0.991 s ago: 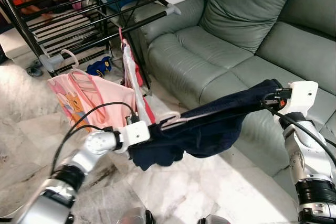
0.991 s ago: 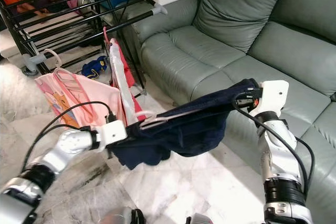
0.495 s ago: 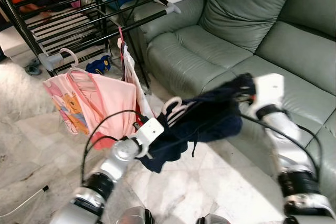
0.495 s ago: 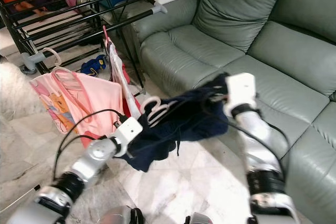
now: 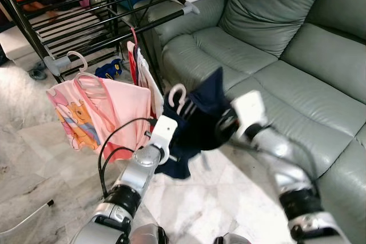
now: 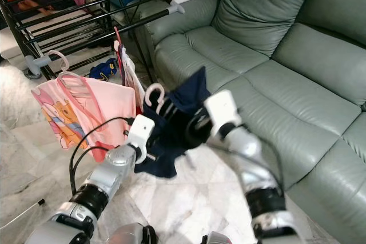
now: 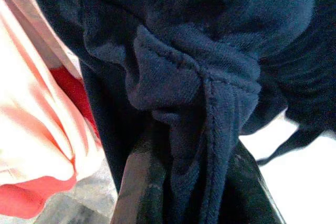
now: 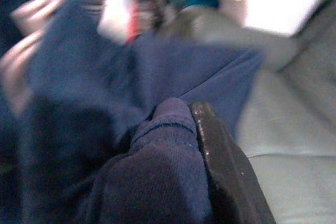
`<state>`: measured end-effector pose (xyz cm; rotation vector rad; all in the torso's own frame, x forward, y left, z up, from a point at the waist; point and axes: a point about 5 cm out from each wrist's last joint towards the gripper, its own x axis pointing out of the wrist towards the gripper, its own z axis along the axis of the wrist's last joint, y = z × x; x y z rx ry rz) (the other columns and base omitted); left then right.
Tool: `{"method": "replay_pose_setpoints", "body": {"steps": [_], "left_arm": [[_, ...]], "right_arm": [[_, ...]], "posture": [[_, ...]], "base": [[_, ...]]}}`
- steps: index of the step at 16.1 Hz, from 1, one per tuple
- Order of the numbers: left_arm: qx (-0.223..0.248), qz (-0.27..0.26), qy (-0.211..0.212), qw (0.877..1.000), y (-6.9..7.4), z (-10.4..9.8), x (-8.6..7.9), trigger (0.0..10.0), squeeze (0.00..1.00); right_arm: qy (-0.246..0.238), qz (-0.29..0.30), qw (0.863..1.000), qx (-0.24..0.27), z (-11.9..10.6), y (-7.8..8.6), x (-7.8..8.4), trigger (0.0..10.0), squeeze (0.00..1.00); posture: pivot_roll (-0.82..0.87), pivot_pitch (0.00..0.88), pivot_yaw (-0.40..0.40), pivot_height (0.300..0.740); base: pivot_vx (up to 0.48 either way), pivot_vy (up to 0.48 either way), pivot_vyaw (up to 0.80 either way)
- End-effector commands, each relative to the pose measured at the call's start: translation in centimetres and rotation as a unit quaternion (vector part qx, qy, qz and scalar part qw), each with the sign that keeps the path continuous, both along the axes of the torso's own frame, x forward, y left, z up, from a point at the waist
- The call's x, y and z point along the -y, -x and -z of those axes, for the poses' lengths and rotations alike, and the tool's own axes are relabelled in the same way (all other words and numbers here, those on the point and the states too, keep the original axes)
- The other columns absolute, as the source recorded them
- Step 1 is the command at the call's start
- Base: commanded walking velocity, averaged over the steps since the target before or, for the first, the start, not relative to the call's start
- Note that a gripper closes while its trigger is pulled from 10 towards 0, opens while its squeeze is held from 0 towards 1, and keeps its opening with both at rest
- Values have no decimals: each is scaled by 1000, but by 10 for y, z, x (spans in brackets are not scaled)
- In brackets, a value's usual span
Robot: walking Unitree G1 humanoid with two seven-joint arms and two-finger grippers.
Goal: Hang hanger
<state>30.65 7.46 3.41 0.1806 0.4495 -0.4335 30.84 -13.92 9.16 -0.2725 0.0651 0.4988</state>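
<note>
**Dark garment on a hanger, gripped from both sides in front of the rack**

The hanger shows its pale hook just above the left end effector, sticking up out of a navy garment that is bunched around it. The garment hangs in the air between the two end effectors, over the marble floor and just in front of the sofa.

The left end effector is clamped on a gathered fold of the navy cloth; in the left wrist view the fabric is pinched between its two black fingers. The right end effector is close beside the left one, on the sofa side of the garment, and its wrist view shows a roll of the same cloth pressed against a black finger, so it too is closed on the garment.

Beyond the left end effector, away from the sofa, a pink printed shirt hangs on its own hanger from the black drying rack. Between that shirt and the navy garment hang a white and a red piece of clothing. Other coloured things show through the rack's upper bars.
</note>
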Motion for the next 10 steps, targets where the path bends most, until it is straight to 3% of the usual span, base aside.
{"method": "replay_pose_setpoints", "body": {"steps": [1,3,4,5,6,8,10], "left_arm": [[26,-21,9,999,-10,-14,-4,0,0],[20,-23,10,999,-10,-14,-4,0,0],[18,-24,10,1000,-10,-15,-4,0,0],[18,-25,13,999,-10,-15,-4,0,0],[19,-26,14,999,-10,-16,-5,0,0],[22,-32,13,999,-13,-18,-11,0,0],[25,-44,7,999,-17,-20,-20,0,0]], "right_arm": [[-5,-37,999,-13,0,4,-10,0,0],[16,-113,991,-73,18,24,-20,0,0],[31,-120,989,-82,23,28,-20,0,0],[55,-117,988,-83,28,30,-16,5961,0],[68,-104,989,-81,31,31,-10,10000,1000],[105,-67,989,-74,37,34,4,10000,1000],[141,-101,981,-85,43,51,10,10000,1000]], "posture": [[-28,0,51,740],[-27,0,53,740],[-28,0,53,740],[-27,0,54,740],[-27,0,54,740],[-27,0,50,740],[-27,0,50,740]], "base": [[0,0,0],[0,0,0],[0,0,0],[0,0,0],[0,0,0],[0,0,0],[0,0,0]]}}
